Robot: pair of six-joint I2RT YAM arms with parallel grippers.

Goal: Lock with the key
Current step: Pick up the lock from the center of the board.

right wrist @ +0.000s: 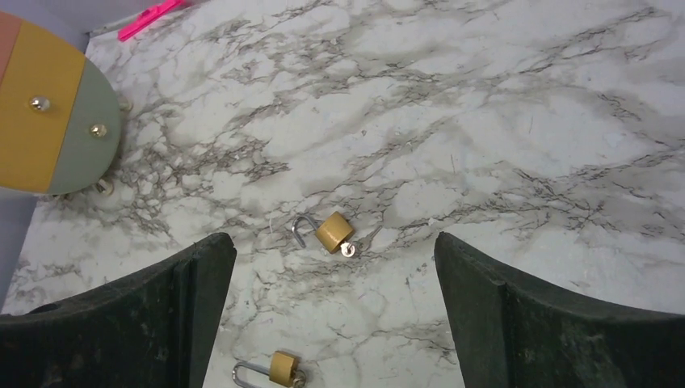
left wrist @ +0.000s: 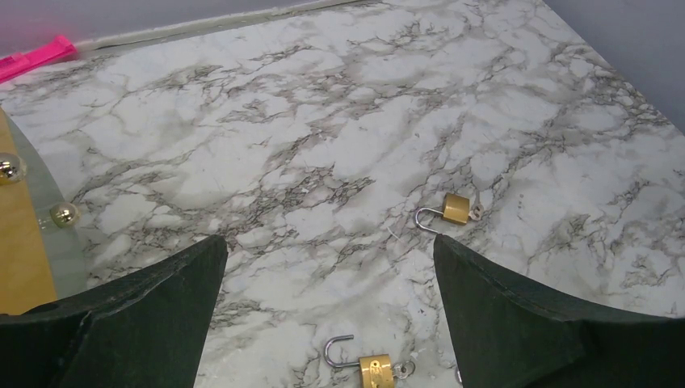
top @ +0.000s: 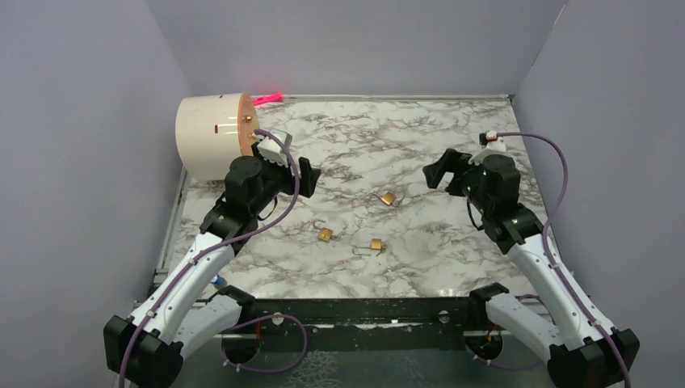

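Brass padlocks (top: 388, 198), three, lie mid-table on the marble top (top: 388, 137). The left gripper (top: 306, 175) and right gripper (top: 437, 171) hover raised on either side, jaws spread wide, holding nothing.

a cream drum (top: 206, 137) lies sideways on the marble table (top: 420, 137), a pink strip (top: 268, 99) just behind it.

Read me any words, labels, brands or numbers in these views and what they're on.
No readable text in any view.
Small brass padlocks: any stamp is too small to read.
Cream round drum with wooden face: brass studs only, no lettering.
Pink strip at the back edge: no writing visible.
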